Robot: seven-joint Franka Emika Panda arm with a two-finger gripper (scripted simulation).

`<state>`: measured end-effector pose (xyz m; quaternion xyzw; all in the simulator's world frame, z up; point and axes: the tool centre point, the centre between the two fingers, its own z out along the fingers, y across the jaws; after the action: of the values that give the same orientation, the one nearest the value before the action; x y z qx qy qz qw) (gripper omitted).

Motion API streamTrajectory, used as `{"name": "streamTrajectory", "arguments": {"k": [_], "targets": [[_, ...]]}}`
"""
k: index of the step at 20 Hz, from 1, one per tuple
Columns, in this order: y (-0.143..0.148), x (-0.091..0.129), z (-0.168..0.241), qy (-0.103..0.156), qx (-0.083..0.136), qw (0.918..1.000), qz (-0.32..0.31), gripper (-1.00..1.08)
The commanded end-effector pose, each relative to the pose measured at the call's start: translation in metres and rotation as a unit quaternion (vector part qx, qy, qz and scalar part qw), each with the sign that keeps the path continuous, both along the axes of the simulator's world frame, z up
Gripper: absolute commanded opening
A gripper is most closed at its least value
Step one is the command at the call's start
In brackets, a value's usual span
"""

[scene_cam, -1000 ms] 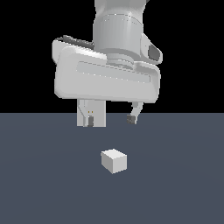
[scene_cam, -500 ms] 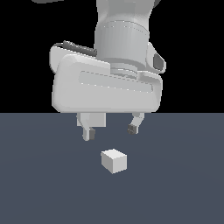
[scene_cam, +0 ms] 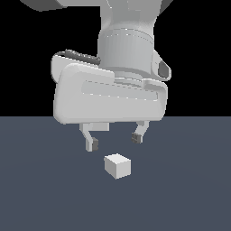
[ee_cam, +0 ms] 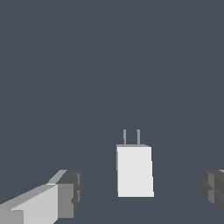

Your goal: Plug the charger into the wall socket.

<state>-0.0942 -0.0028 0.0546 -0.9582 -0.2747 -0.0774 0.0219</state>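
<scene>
The charger [scene_cam: 117, 165] is a small off-white cube lying on the dark grey floor, just in front of and below my fingers in the exterior view. In the wrist view the charger [ee_cam: 134, 171] shows two thin prongs sticking out of one end. My gripper [scene_cam: 114, 141] hangs above the charger, open and empty, with one fingertip [scene_cam: 92, 144] to each side. In the wrist view the charger lies between the two fingers [ee_cam: 65, 195], nearer the middle. The wall socket is partly in view behind my gripper.
The dark grey floor [scene_cam: 189, 189] spreads all around the charger. Behind it the background is black. My arm's large white hand body [scene_cam: 110, 97] fills the upper middle of the exterior view.
My gripper has come down and toward the camera over the charger, its fingers staying open. The charger has not moved.
</scene>
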Motion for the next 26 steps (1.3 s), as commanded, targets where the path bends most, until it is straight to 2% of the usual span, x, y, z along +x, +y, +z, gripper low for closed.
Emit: {"name": "streamTrajectory", "arguments": {"k": [1,7,13,14,26], "targets": [[0.0,-0.001,-0.009,0.0,0.0,1.0,0.0,1.0],[0.0,-0.001,-0.034,0.0,0.0,1.0,0.001,1.0],[0.0,-0.001,-0.043,0.0,0.0,1.0,0.002,1.0],[0.0,-0.001,-0.043,0.0,0.0,1.0,0.002,-1.0],[0.0,-0.001,-0.042,0.0,0.0,1.0,0.001,-1.0]]}}
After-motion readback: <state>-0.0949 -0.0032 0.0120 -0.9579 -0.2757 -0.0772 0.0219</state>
